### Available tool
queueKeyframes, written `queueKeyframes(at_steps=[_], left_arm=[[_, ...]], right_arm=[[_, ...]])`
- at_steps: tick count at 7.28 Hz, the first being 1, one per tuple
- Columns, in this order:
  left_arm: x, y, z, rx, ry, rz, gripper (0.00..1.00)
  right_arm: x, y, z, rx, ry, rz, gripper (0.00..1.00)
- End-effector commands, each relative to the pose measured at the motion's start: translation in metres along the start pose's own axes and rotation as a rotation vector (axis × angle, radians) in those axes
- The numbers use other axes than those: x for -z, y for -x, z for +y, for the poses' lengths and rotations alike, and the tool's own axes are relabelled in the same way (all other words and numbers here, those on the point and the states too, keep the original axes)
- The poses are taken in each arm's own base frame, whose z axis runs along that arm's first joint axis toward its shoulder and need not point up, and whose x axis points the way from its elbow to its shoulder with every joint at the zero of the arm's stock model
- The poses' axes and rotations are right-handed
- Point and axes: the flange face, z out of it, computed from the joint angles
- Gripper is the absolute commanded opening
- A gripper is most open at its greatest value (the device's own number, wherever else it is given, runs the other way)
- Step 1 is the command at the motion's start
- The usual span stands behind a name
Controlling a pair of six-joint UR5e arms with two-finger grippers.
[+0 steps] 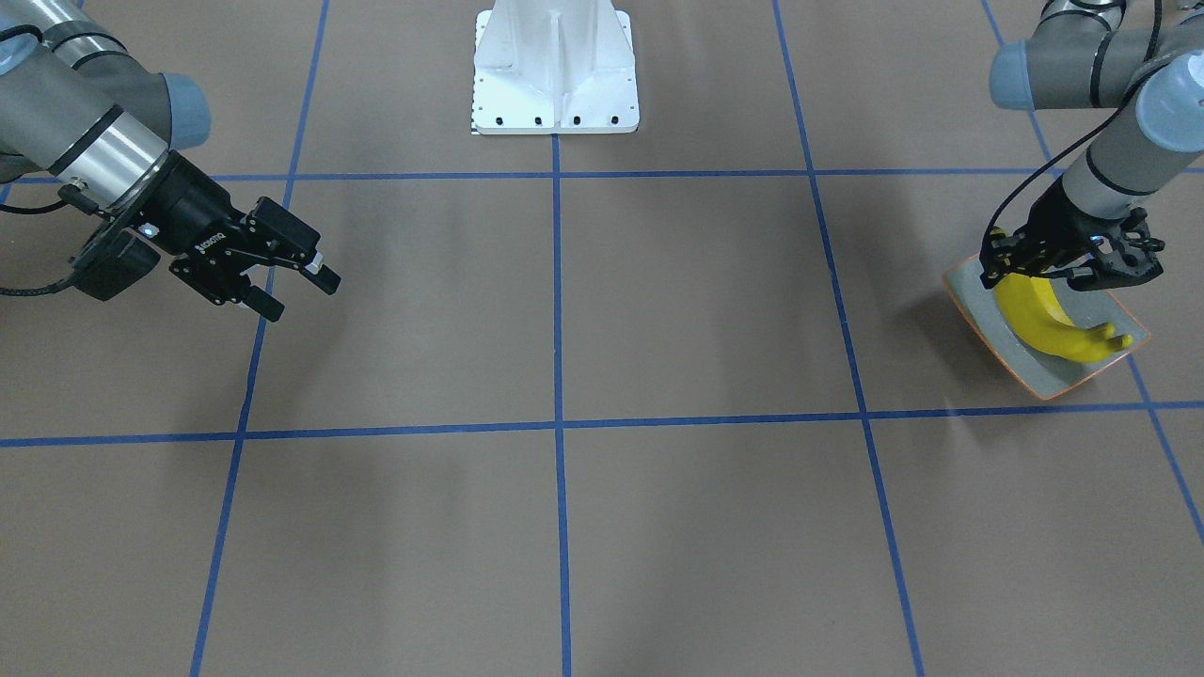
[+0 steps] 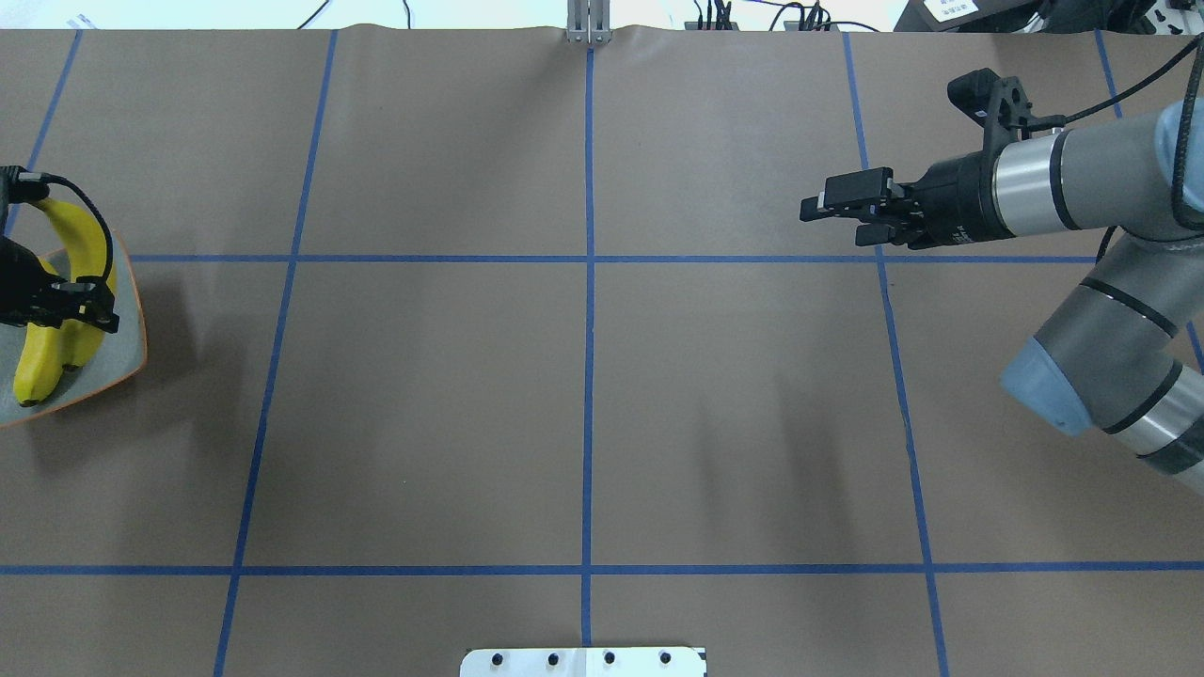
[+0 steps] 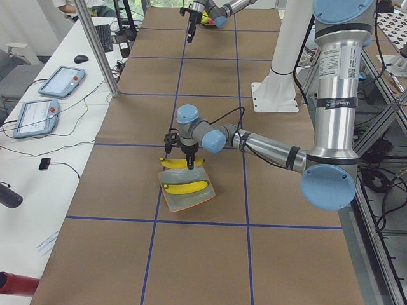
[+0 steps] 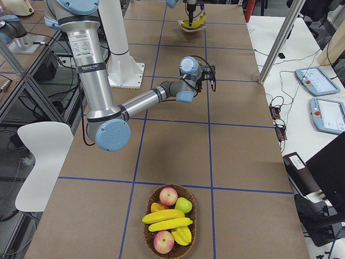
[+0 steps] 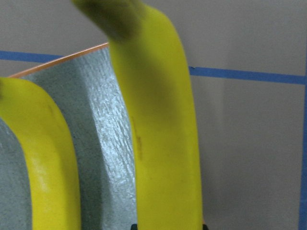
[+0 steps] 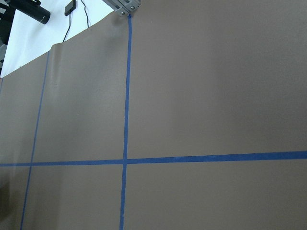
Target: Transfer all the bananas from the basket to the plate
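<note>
One piece of lettering stands out: small white brand lettering on the black body of the right gripper point(image 1: 282, 282), at about 9 o'clock in the front-facing view. It looks like "ROBOTIQ", but it runs along the slanted housing and is too small to be sure of. The two tablet screens point(image 3: 41, 101) beside the bench in the side views carry nothing that can be made out.

at the far left edge, two bananas point(image 2: 56, 320) lie on the plate point(image 2: 132, 348), the left gripper point(image 2: 80, 306) over them. the right gripper point(image 2: 842, 214) hangs above the table point(image 2: 583, 404), fingers point(image 2: 851, 197) wide open.
</note>
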Motion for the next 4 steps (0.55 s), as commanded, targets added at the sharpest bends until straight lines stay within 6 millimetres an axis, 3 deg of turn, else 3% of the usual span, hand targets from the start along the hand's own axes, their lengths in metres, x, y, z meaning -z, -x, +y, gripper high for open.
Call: queueKeyframes(at_steps=[1, 4], left_arm=[[-0.014, 0.008, -0.003, 0.014, 0.032, -0.030, 0.00], [-0.028, 0.018, -0.006, 0.030, 0.050, -0.050, 0.00]], right_arm=[[-0.007, 0.001, 0.005, 0.002, -0.016, 0.007, 1.00], [-0.008, 0.002, 0.006, 0.001, -0.014, 0.008, 1.00]])
